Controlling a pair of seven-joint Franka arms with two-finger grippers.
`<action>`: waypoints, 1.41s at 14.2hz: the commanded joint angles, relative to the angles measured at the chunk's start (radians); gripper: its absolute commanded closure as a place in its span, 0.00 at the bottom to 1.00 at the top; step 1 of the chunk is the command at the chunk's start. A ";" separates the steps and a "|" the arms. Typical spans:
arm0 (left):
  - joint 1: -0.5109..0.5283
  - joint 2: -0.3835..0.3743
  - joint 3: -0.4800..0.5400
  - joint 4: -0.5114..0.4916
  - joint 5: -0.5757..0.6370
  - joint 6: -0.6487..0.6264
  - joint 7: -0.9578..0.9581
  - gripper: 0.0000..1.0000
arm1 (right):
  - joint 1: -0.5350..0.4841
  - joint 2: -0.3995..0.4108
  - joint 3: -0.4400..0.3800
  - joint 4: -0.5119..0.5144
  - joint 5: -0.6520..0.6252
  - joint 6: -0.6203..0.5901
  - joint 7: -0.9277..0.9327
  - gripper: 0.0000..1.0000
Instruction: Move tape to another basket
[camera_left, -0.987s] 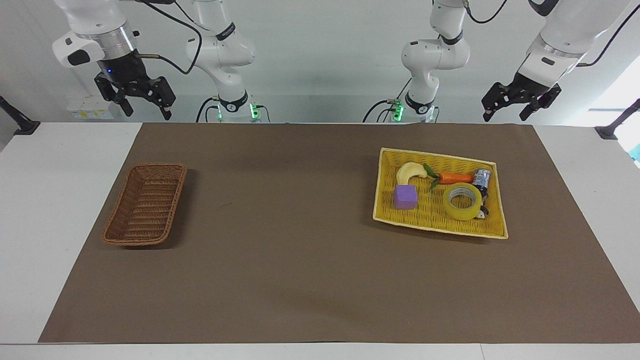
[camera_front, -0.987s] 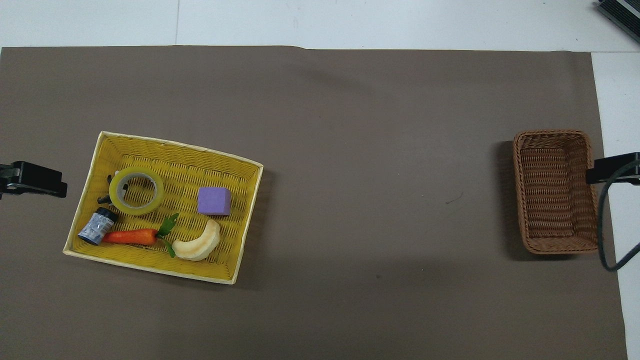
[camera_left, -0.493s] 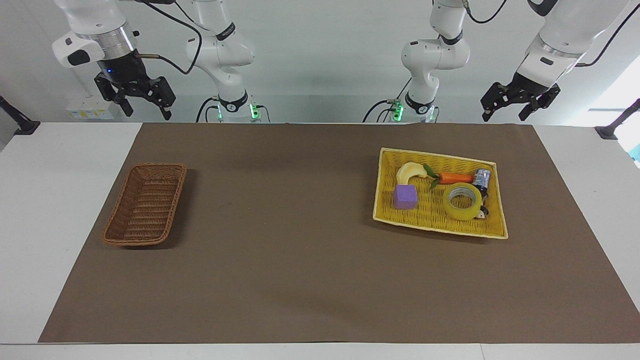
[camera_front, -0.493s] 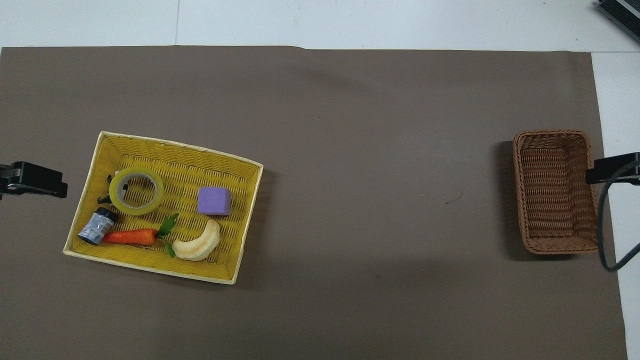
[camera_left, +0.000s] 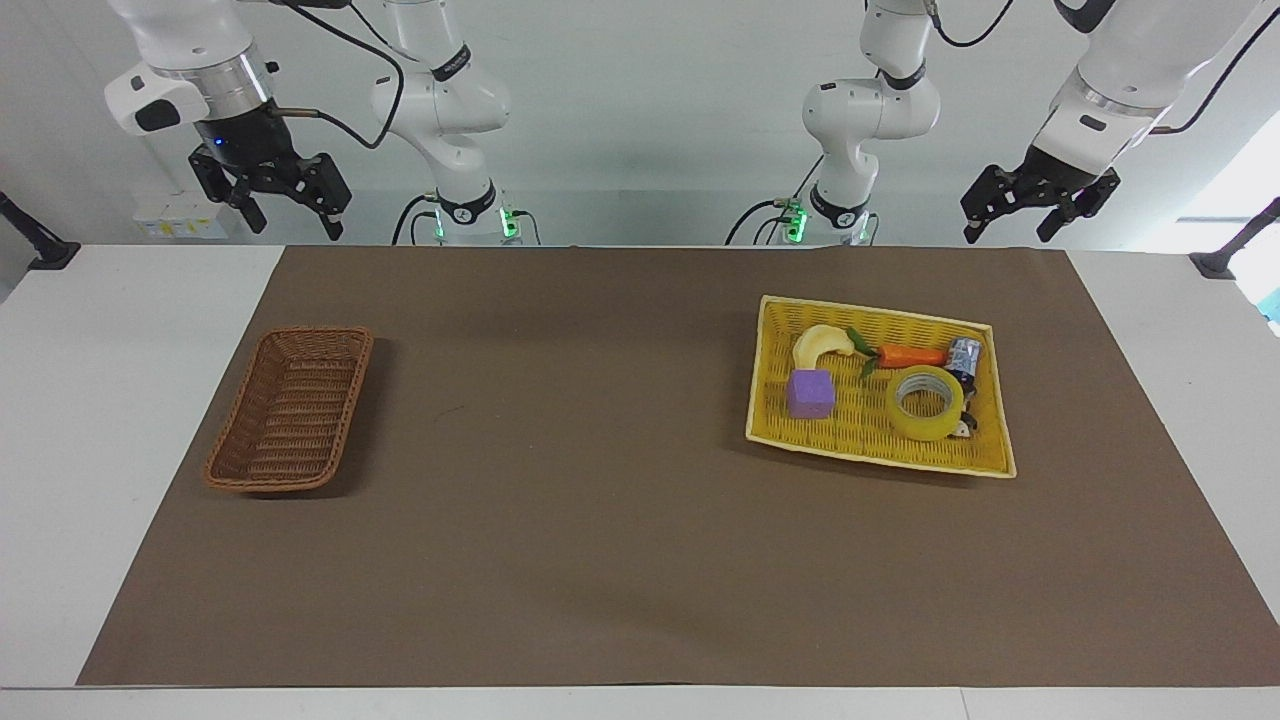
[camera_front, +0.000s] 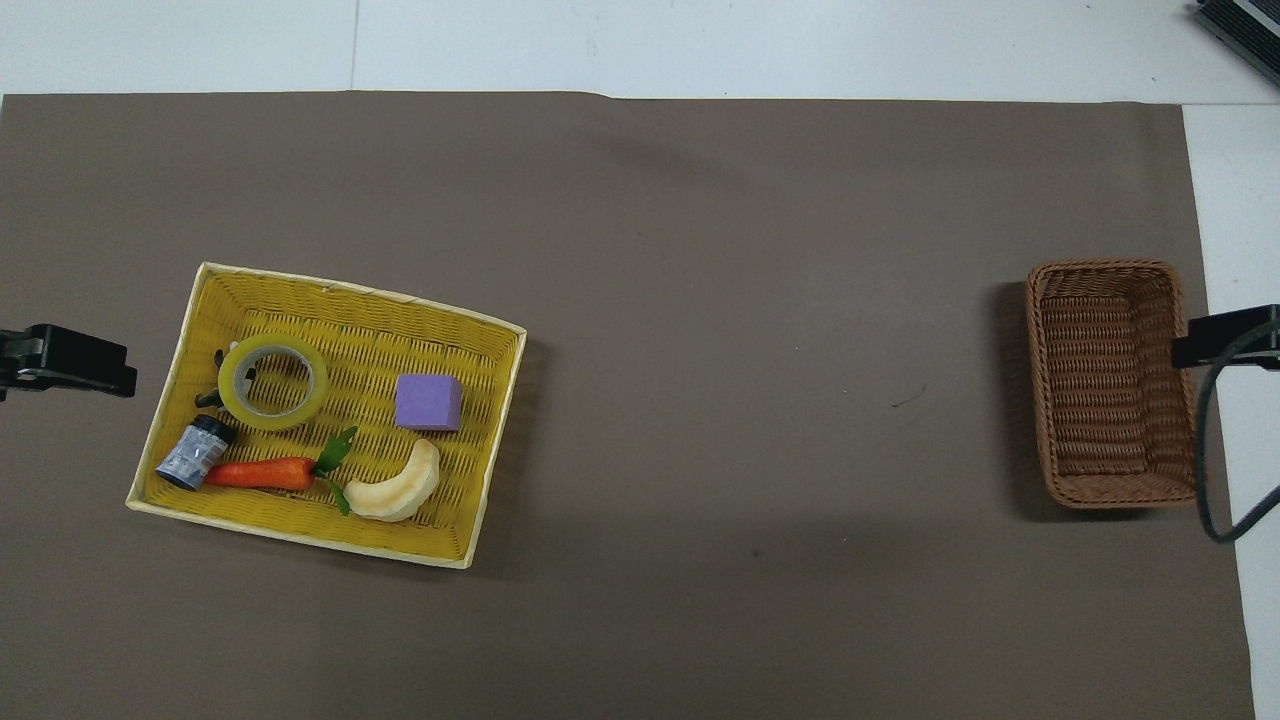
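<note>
Two baskets stand on the brown mat (camera_left: 600, 560), well apart, one toward each arm's end of the table (camera_left: 100, 400). Item one: the tape (camera_left: 925, 402), a translucent yellow roll lying flat with its pale core ring facing up, sits in the yellow tray (camera_left: 880, 455) toward the left arm's end, below and toward the table's middle from the left gripper (camera_left: 1005, 238), which hangs raised near the robots' edge of the mat with its black fingers spread apart and nothing between them. Sharing the tray with the tape: a purple cube (camera_left: 810, 393) beside it toward the right arm's end, a toy carrot (camera_left: 908, 355) with green leaves nearer to the robots, a pale banana piece (camera_left: 822, 344) beside the carrot's leaves, a small blue-and-white can (camera_left: 964, 355) at the carrot's other tip, and a small dark object (camera_front: 213, 398) touching the tape's rim, too hidden to name. Item two: the basket (camera_left: 290, 408), dark-brown wicker with rounded corners, lies toward the right arm's end with nothing inside it, below the right gripper (camera_left: 288, 222), which hangs raised near the robots' edge of the table with its fingers likewise parted and holding nothing. Neither gripper touches any object. In the overhead view only a black edge of the left gripper (camera_front: 70, 360) shows just beside the tray, and one of the right gripper (camera_front: 1225, 338) just beside the basket.
</note>
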 joint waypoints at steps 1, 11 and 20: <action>0.002 -0.028 0.002 -0.034 0.007 0.022 0.017 0.00 | -0.006 0.003 0.000 0.016 0.018 -0.024 -0.028 0.00; 0.010 -0.133 0.004 -0.219 0.006 0.200 0.041 0.00 | -0.006 0.003 0.000 0.016 0.018 -0.024 -0.028 0.00; 0.011 -0.156 0.007 -0.467 0.007 0.488 0.067 0.00 | -0.006 0.004 0.000 0.016 0.019 -0.024 -0.028 0.00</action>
